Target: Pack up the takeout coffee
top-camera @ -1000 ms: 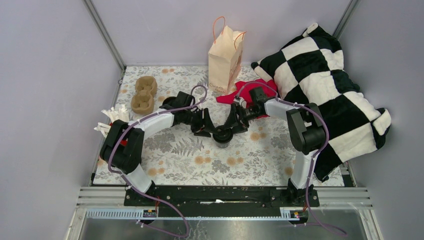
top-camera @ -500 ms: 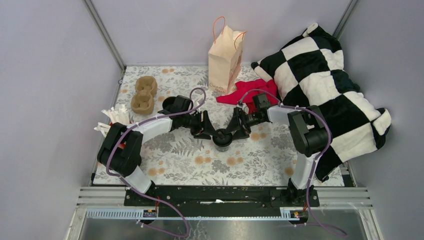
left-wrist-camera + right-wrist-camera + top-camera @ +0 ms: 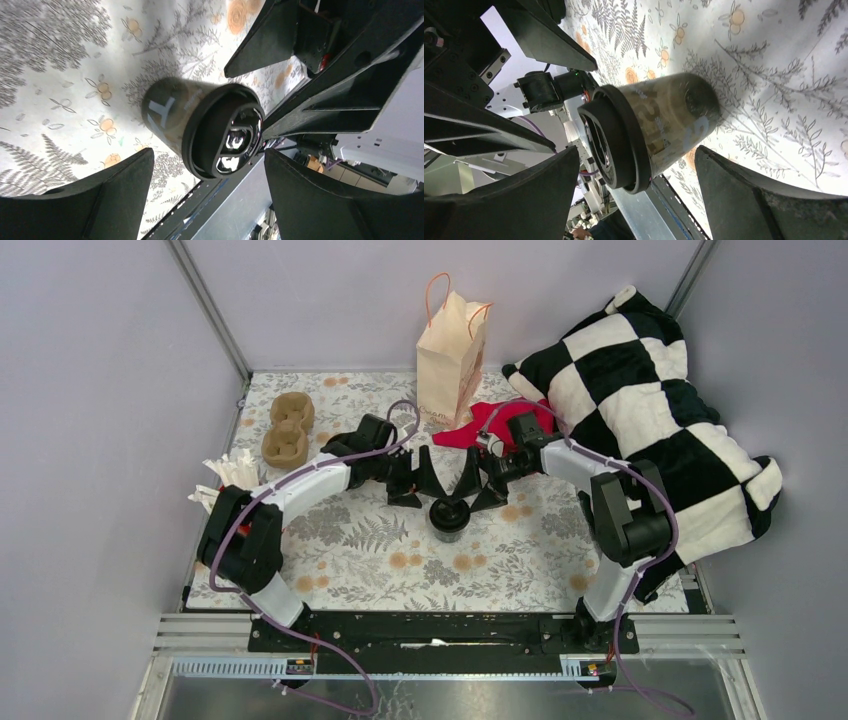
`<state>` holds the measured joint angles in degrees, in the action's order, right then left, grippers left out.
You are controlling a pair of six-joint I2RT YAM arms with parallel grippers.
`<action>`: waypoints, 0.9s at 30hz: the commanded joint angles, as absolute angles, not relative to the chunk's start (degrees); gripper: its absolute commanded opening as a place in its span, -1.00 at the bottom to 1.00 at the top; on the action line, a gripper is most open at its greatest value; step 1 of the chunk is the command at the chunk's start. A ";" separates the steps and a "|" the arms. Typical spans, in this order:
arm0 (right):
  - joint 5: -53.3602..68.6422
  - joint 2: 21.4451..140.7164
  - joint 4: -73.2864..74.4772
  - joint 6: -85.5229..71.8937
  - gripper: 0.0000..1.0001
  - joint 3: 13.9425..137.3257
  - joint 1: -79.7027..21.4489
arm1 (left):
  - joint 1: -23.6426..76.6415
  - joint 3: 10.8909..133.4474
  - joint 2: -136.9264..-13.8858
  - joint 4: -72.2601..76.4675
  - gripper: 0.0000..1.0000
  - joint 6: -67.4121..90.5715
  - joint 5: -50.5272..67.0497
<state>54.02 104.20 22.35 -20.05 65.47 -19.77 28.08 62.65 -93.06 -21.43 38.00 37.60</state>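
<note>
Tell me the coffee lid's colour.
The lid is black, with a glossy top. It shows best in the left wrist view.

A high gloss is shown by the round black plastic lid (image 3: 225, 137) of the small clear tapered coffee cup (image 3: 674, 115), whose wall is seen as smooth with a faint sheen. The flower-printed table cover (image 3: 350, 540) is seen as smooth and nearly matt. At twelve o'clock, matt creased paper is shown by the tan carrier bag (image 3: 450, 360). At ten o'clock, rough moulded pulp is shown by the brown cup tray (image 3: 287, 430), and at two o'clock, soft plush by the black-and-white checked cushion (image 3: 640, 390).
</note>
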 commanded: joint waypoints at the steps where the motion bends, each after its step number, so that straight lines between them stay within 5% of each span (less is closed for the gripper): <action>1: 54.48 99.41 25.60 -18.40 0.84 63.64 -20.04 | 30.34 63.65 -93.25 -22.63 0.70 37.51 37.27; 8: 58.66 97.47 28.47 -15.12 0.96 60.65 -20.33 | 30.41 63.55 -95.01 -21.70 0.71 36.66 37.57; 27: 62.32 103.59 21.42 -16.66 0.62 57.07 -23.29 | 30.41 61.79 -96.38 -16.65 0.51 38.41 37.25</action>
<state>60.69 102.54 25.17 -15.29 58.06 -22.63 30.63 62.57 -97.36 -19.53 38.11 37.47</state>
